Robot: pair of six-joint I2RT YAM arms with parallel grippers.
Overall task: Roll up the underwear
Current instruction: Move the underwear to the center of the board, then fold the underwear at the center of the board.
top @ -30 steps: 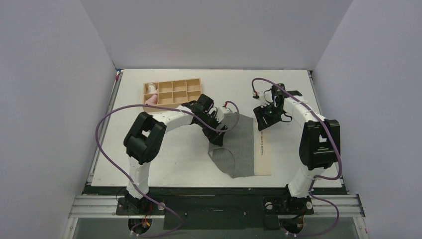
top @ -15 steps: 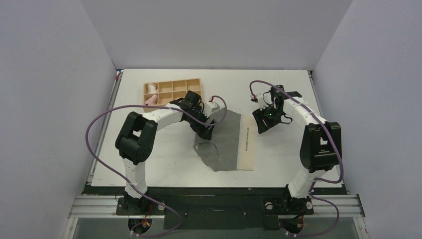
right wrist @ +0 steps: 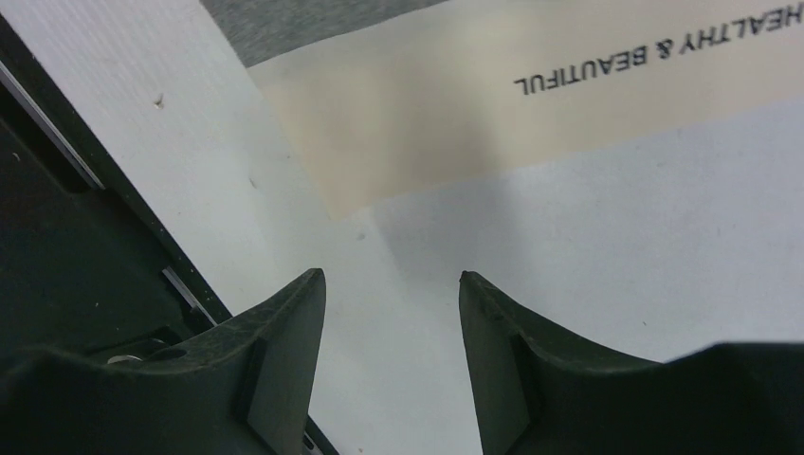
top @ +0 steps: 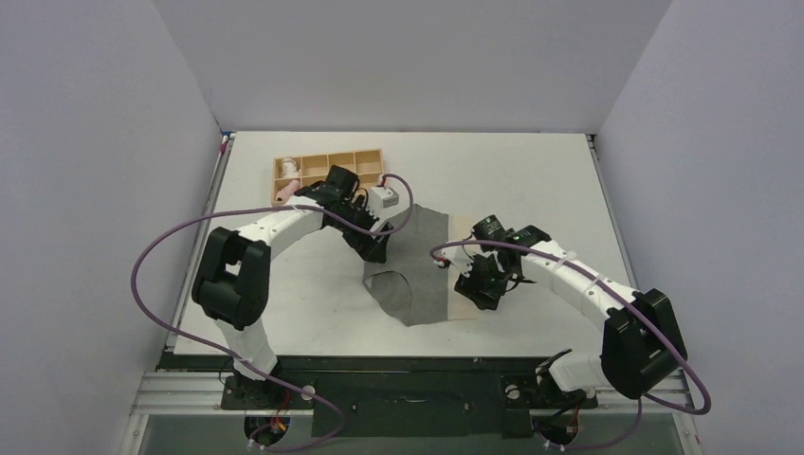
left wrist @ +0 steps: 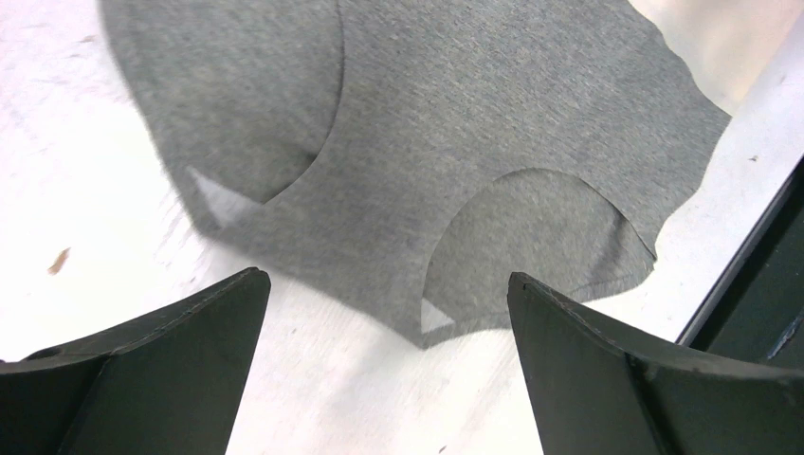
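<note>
Just beside the wide-spread left hand [left wrist: 386,278], the underwear [left wrist: 474,123] lies flat.

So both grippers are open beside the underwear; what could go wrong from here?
1. The right gripper sits over bare table just off the beige waistband corner; closing there may catch nothing.
2. The left gripper faces the underwear hem lying flat; it may pinch one layer only, so the roll starts crooked.
</note>
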